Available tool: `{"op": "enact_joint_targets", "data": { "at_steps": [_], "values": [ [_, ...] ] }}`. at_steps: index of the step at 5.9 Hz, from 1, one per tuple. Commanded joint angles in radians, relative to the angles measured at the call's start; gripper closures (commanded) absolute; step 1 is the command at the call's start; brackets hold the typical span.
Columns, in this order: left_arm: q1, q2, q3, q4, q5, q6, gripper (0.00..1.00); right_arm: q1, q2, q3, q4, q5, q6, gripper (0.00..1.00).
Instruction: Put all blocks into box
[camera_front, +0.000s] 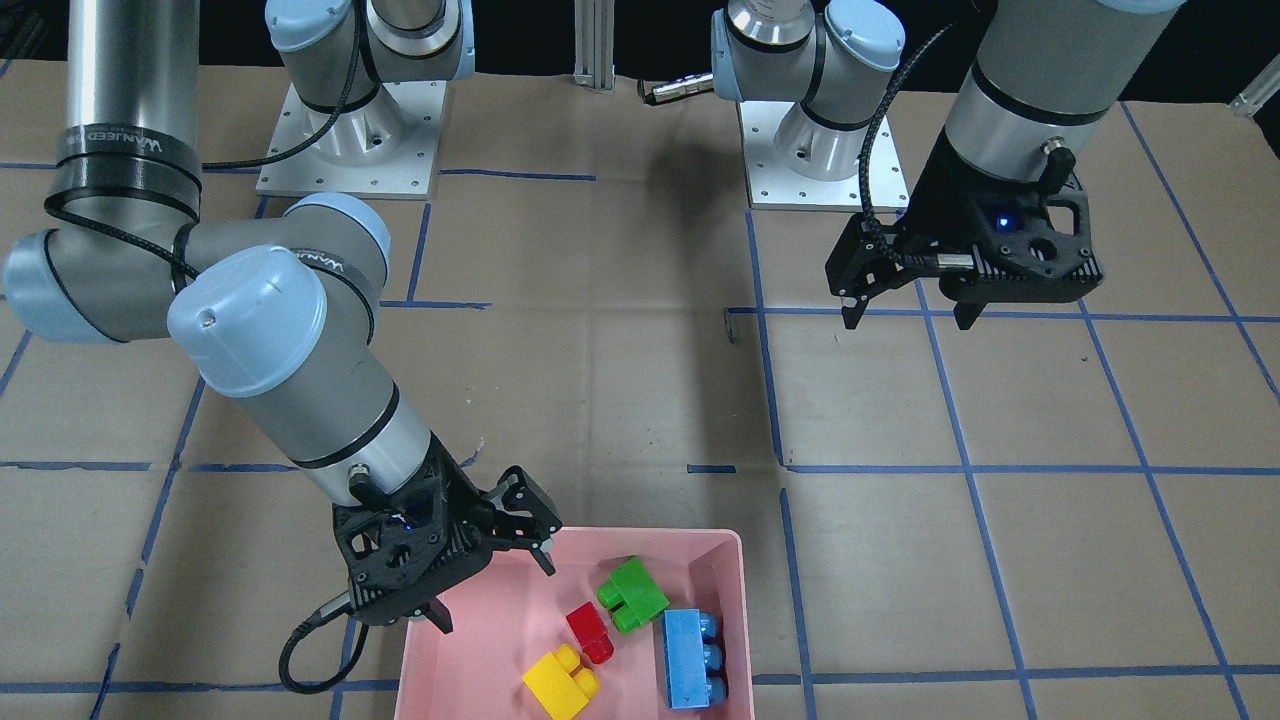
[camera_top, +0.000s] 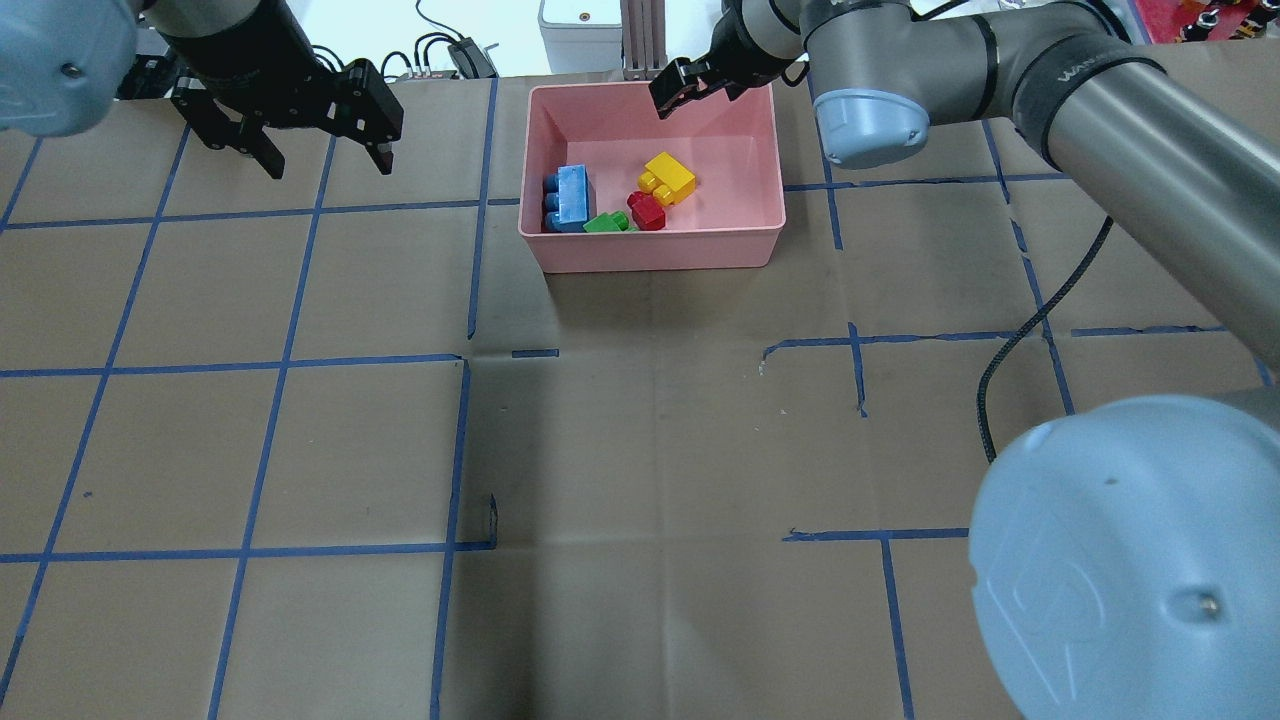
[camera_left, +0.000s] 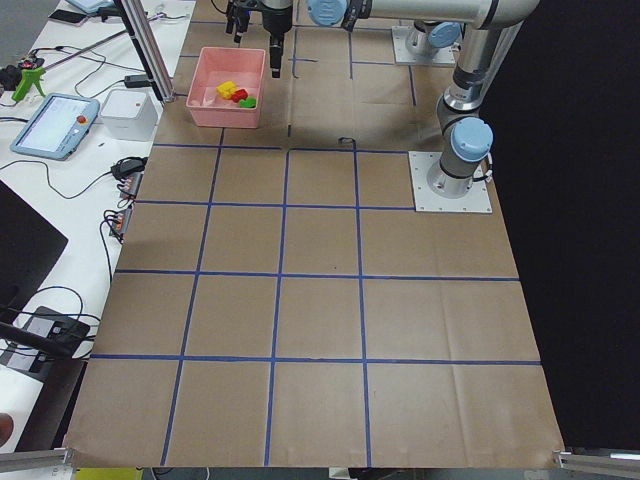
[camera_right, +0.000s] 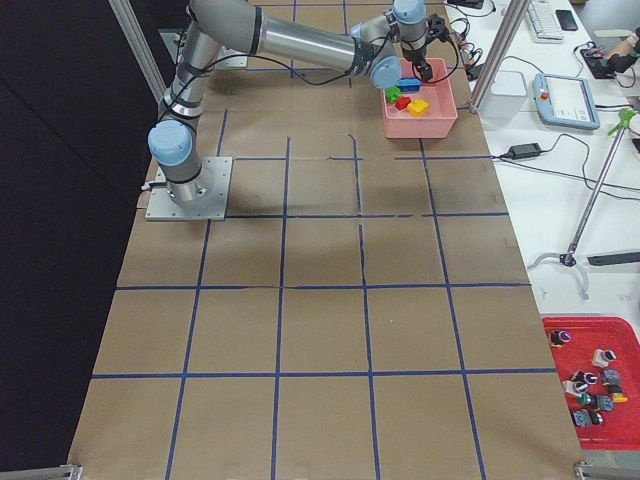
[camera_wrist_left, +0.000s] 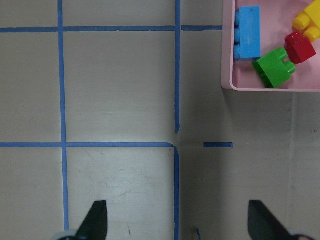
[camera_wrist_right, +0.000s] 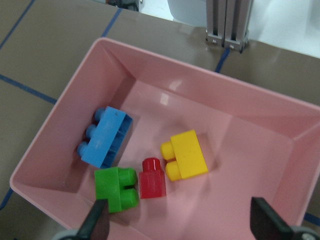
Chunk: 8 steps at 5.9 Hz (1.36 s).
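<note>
The pale pink box (camera_front: 500, 640) (camera_top: 760, 200) (camera_wrist_right: 310, 165) (camera_wrist_left: 227, 60) holds all the blocks: green (camera_front: 632, 594) (camera_top: 605, 224) (camera_wrist_right: 116, 189), red (camera_front: 590, 630) (camera_top: 647, 210) (camera_wrist_right: 151, 179), blue (camera_front: 690, 657) (camera_top: 568, 196) (camera_wrist_right: 106, 136) and yellow (camera_front: 560, 682) (camera_top: 669, 178) (camera_wrist_right: 184, 155). My right gripper (camera_front: 492, 590) (camera_top: 690, 88) (camera_wrist_right: 177, 225) is open and empty above the box's corner. My left gripper (camera_front: 907, 312) (camera_top: 328, 160) (camera_wrist_left: 175, 225) is open and empty over the table, away from the box.
The brown paper table (camera_top: 640, 450) carries a blue tape grid. Both arm bases (camera_front: 350, 140) (camera_front: 825, 150) are bolted at the robot's side. An aluminium post (camera_top: 640, 40) stands just behind the box. Operator gear lies beside the table (camera_left: 60, 125).
</note>
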Motion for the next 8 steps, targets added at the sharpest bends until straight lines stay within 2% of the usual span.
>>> {"op": "enact_joint_targets", "data": {
  "at_steps": [1, 2, 3, 4, 5, 6, 7, 8],
  "values": [
    [0.0, 0.013, -0.029, 0.001, -0.003, 0.034, 0.01, -0.002, -0.121, 0.007, 0.308, -0.106, -0.001, 0.0],
    [0.0, 0.02, -0.045, 0.002, -0.003, 0.035, 0.01, -0.001, -0.224, 0.014, 0.632, -0.126, 0.01, 0.0],
    [-0.001, 0.021, -0.045, 0.004, -0.003, 0.034, 0.01, -0.001, -0.302, 0.015, 0.878, -0.135, 0.009, 0.0],
    [0.0, 0.022, -0.045, 0.004, -0.003, 0.035, 0.01, -0.001, -0.389, 0.036, 0.893, -0.189, 0.013, 0.0],
    [0.002, 0.022, -0.043, 0.004, -0.02, 0.035, 0.01, -0.001, -0.46, 0.111, 0.882, -0.285, 0.08, 0.0],
    [0.002, 0.022, -0.042, 0.004, -0.029, 0.035, 0.01, -0.001, -0.532, 0.213, 0.796, -0.29, 0.21, 0.0],
    [0.003, 0.022, -0.043, 0.002, -0.027, 0.037, 0.01, -0.002, -0.562, 0.295, 0.678, -0.296, 0.22, 0.0],
    [0.003, 0.024, -0.042, 0.002, -0.018, 0.066, 0.01, -0.007, -0.562, 0.297, 0.677, -0.295, 0.225, 0.0]
  ]
}}
